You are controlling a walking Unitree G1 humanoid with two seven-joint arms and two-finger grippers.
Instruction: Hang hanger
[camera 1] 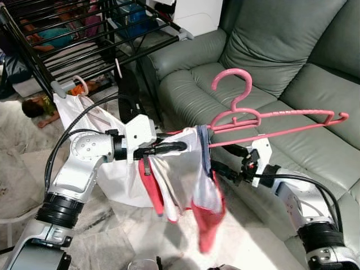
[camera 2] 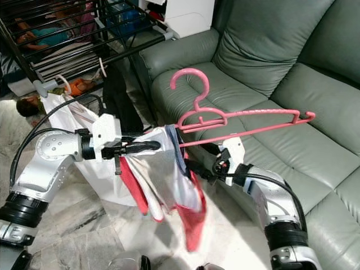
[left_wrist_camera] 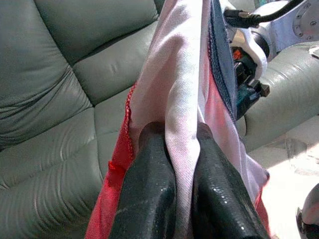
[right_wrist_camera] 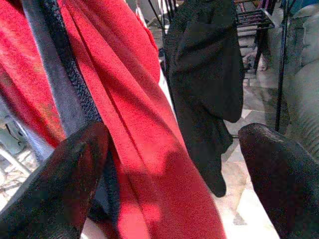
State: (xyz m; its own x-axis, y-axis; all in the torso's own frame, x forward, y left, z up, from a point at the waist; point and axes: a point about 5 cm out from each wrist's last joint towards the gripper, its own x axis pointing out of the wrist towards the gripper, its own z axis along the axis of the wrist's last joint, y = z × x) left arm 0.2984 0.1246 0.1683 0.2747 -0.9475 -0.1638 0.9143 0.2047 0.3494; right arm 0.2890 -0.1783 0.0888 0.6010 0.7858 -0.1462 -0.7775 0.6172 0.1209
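- Left gripper (camera 1: pixel 179 147) at frame centre, arm bent in from lower left, fingers (left_wrist_camera: pixel 149 199) pinched together on cloth.
- Right gripper (camera 1: pixel 222 169) right of centre, fingers (right_wrist_camera: pixel 279 174) spread apart.

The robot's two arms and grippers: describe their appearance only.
Both arms have silver shells, black ribbed joint rings and looping black cables. The left gripper and right gripper each sit on a white wrist block and have two long, glossy black fingers.
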